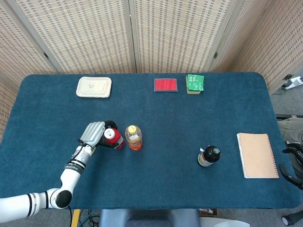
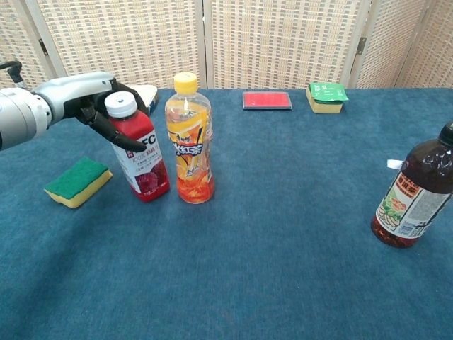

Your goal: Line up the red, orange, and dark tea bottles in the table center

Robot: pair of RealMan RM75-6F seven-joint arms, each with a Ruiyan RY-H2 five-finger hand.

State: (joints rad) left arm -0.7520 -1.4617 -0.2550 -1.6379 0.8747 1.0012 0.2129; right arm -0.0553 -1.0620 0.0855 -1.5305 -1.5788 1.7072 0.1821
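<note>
Left hand (image 2: 88, 99): reaches in from the left edge of the chest view, its dark fingers (image 2: 117, 134) wrapped around the neck and shoulder of the red bottle, clamped on it.

Sponge (image 2: 78, 181): green top, yellow base, flat on the blue table (image 2: 283, 269), just left of the red bottle.

Red bottle (image 2: 141, 159): white cap, red label and contents. Stands on its base left of the table's centre; long axis near vertical, leaning slightly with the cap toward the left, cap end up. In the head view (image 1: 112, 137) it sits just beside the orange bottle, on that bottle's left; whether they touch cannot be told.

Orange bottle (image 2: 189, 142): yellow cap, orange drink, upright, cap up, long axis vertical, free of the hand.

White tray (image 1: 94, 87): far-left area of the table, flat.

Red flat box (image 1: 165, 85): far edge, near the middle.

Green-topped pack (image 1: 194, 83): just right of the red box, far edge.

Dark tea bottle (image 2: 417, 191): dark cap, brown contents, pale label. Stands on the right side, well apart from the other two bottles, tilted in the chest view with the cap toward the right.

Notebook (image 1: 258, 155): tan cover, spiral edge, flat near the right table edge.

Right hand: dark fingers seen at the right edge of the head view.
</note>
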